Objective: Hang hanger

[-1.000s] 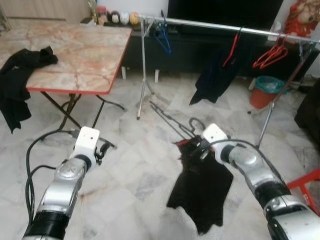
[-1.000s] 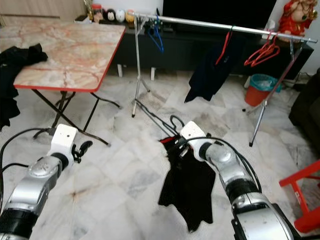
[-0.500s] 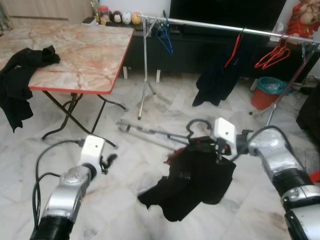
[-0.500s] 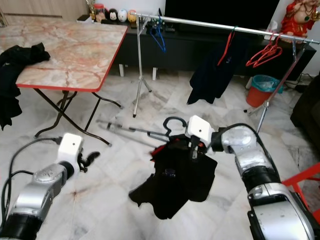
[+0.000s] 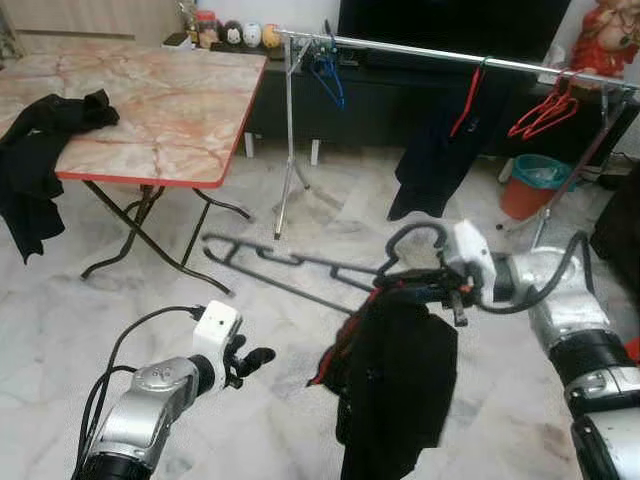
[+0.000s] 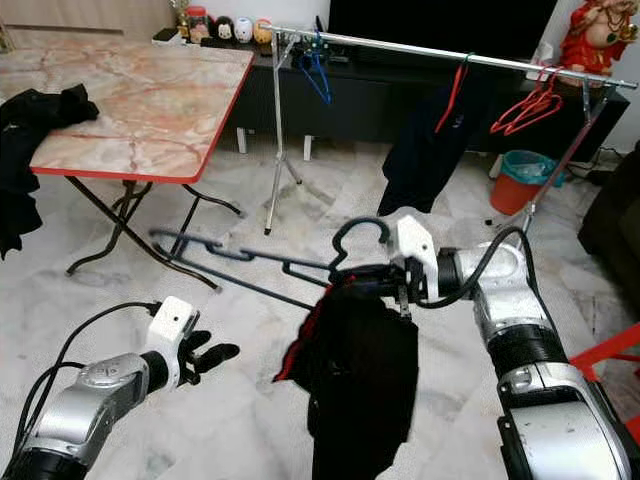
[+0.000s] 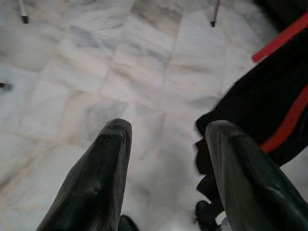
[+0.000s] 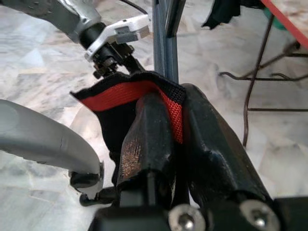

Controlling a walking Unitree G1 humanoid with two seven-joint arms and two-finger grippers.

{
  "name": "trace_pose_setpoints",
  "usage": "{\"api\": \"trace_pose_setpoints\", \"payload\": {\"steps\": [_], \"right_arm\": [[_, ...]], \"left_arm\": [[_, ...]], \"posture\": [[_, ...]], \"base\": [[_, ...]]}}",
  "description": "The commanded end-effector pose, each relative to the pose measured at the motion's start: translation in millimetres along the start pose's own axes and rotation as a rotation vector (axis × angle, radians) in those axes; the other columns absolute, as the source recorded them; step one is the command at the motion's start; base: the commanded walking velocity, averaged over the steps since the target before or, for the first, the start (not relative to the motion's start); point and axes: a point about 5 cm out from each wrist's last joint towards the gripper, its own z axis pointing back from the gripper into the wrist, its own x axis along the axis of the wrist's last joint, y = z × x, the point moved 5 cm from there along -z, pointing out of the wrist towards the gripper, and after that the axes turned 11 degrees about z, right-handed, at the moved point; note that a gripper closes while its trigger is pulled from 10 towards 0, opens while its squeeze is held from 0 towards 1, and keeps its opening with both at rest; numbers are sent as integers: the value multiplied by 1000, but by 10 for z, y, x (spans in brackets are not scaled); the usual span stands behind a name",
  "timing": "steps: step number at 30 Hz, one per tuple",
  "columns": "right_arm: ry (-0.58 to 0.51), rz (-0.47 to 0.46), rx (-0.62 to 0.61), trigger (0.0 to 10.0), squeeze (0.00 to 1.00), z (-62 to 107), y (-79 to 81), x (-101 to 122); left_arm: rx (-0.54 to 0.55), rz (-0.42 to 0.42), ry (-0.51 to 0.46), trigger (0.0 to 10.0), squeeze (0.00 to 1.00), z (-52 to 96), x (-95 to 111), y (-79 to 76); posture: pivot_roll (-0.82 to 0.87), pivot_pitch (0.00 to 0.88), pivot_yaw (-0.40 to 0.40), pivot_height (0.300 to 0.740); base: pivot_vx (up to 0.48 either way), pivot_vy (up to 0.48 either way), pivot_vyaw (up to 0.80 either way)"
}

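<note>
Swung up and across within a few seconds, the dark hanger point(image 5: 300, 268) now juts out level from the right gripper point(image 6: 402, 283) toward the robot's left, its black garment point(image 6: 362, 375) hanging straight down below that gripper where earlier it trailed slack and low; the left gripper point(image 5: 250, 358) has also come inward toward the cloth.

Beyond the right gripper, well apart and higher, runs the silver clothes rail point(image 5: 450, 55), carrying a blue hanger point(image 5: 328, 72), a red hanger with a dark garment point(image 5: 440, 140) and a cluster of red hangers point(image 5: 545, 112). Far to the left of both grippers stands the marble-topped folding table point(image 5: 170, 110), a black cloth point(image 5: 45, 160) draped over its edge.

Held out level this way, the hanger keeps the garment off the marble floor point(image 5: 300, 200), and its hook point(image 5: 410, 240) curls up just beside the gripper, apparently ready to be carried to the rail; the hanging itself is not yet done.

Seen from the right wrist, the two black fingers point(image 8: 149, 130) are pinched tight on the garment's red-trimmed collar point(image 8: 130, 91) and the hanger beneath it. The left gripper hovers low, just beside the cloth's hem, its fingers point(image 7: 101, 168) spread apart and holding nothing, in no visible contact with the fabric.
</note>
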Motion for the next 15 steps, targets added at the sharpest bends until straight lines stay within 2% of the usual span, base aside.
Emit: {"api": "trace_pose_setpoints", "payload": {"steps": [1,2,11,12,13,14,15], "right_arm": [[-20,38,21,10000,0,13,-30,108],[-14,36,27,10000,0,7,-23,95],[-17,36,41,10000,0,-18,-21,107],[-19,39,45,10000,0,-30,-21,120],[-22,40,49,10000,0,-37,-18,133],[-25,45,55,10000,0,-49,-17,150],[-28,51,62,10000,0,-62,-15,169]], "left_arm": [[-63,-11,-25,10000,0,18,52,-102],[-117,-18,-30,10000,0,35,53,-179],[-259,-34,-29,10000,0,103,48,-379],[-300,-45,-28,10000,180,115,59,-444],[-329,-52,-27,10000,180,126,67,-490],[-339,-64,-23,10000,400,121,77,-511],[-331,-79,-17,10000,376,101,81,-506]], "posture": [[181,0,-86,740],[181,0,-87,740],[183,0,-91,740],[184,0,-92,740],[184,0,-93,740],[184,0,-93,740],[183,0,-93,740]], "base": [[0,0,0],[0,0,0],[0,0,0],[0,0,0],[0,0,0],[0,0,0],[0,0,0]]}}
